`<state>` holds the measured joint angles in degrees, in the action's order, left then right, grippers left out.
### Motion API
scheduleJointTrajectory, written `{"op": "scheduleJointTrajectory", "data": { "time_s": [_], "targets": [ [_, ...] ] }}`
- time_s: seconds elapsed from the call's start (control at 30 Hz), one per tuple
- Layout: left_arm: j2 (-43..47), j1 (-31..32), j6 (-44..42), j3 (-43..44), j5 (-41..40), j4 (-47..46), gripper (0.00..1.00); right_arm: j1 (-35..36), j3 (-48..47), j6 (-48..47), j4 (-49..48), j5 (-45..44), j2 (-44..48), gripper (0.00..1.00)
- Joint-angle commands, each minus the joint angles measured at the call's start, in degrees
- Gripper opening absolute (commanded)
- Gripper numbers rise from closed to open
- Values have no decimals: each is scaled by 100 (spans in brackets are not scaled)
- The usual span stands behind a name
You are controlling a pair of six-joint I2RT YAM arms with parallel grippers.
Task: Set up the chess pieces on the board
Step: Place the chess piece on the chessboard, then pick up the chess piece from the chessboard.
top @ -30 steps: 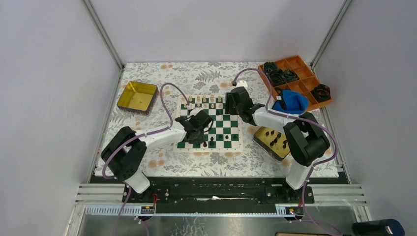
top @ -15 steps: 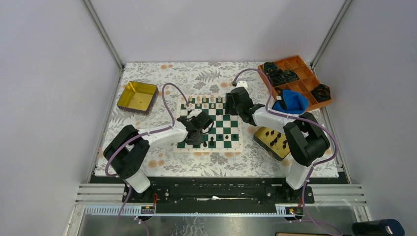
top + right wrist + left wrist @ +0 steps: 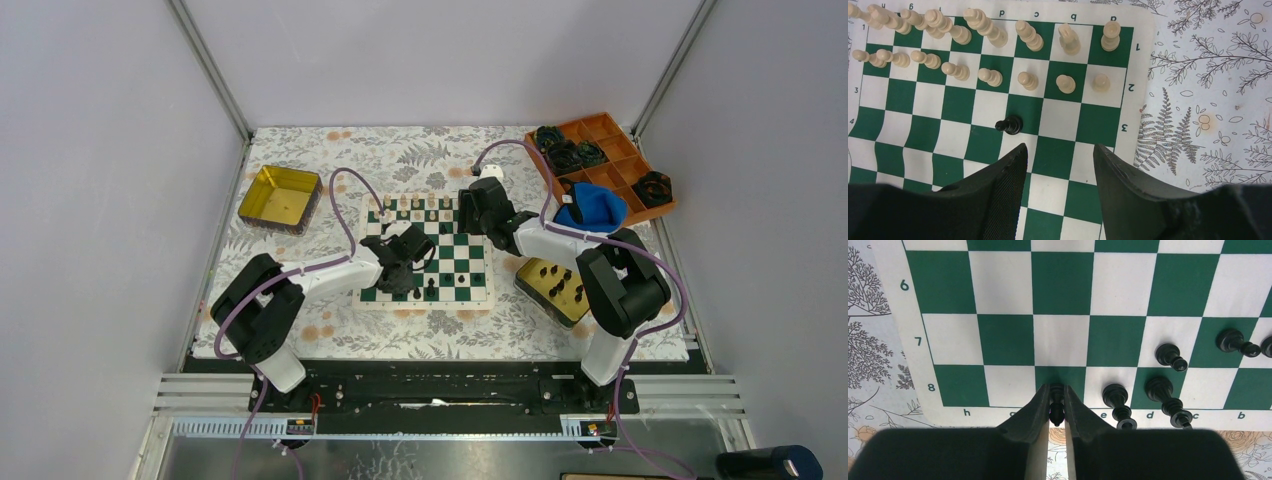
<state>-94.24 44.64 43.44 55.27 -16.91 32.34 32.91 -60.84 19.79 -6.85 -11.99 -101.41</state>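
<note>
Though cream pieces (image 3: pixel 990 76) fill their ranks, I see few black pieces (image 3: pixel 1168 356) set | left claw (image 3: pixel 1056 402) narrow round one black piece (image 3: pixel 1056 411), hold I cannot tell | right claw (image 3: pixel 1058 160) wide, empty

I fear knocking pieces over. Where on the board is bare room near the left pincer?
Bare: rows 6 and 7 of the board ahead of the left pincer, and row 8 toward file h. Crowded: toward file b, where black chess pieces stand close.

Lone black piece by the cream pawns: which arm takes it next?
Right. The right fingers, open, hover just short of that lone black piece; the left fingers grip a rank-8 piece.
</note>
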Motion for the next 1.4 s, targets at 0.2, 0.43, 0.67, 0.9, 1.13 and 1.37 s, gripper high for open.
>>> {"op": "scheduleJointTrajectory", "data": {
  "time_s": [0.2,0.43,0.67,0.9,1.13,1.37],
  "targets": [
    [-21,49,88,125,5,-68,15,-29,-60,-24,-97,130,168,58],
    [9,54,103,93,52,-120,15,-30,-55,-27,-104,159,174,58],
    [49,62,138,64,33,-134,34,-30,-198,-112,-13,316,62,58],
    [138,62,147,37,-9,-112,47,-22,-390,-207,145,418,-37,58],
    [370,62,132,154,-181,82,48,29,-862,-308,405,524,-312,58],
    [808,62,121,277,-422,303,50,105,-1328,-364,606,578,-754,58]
  ]
}}
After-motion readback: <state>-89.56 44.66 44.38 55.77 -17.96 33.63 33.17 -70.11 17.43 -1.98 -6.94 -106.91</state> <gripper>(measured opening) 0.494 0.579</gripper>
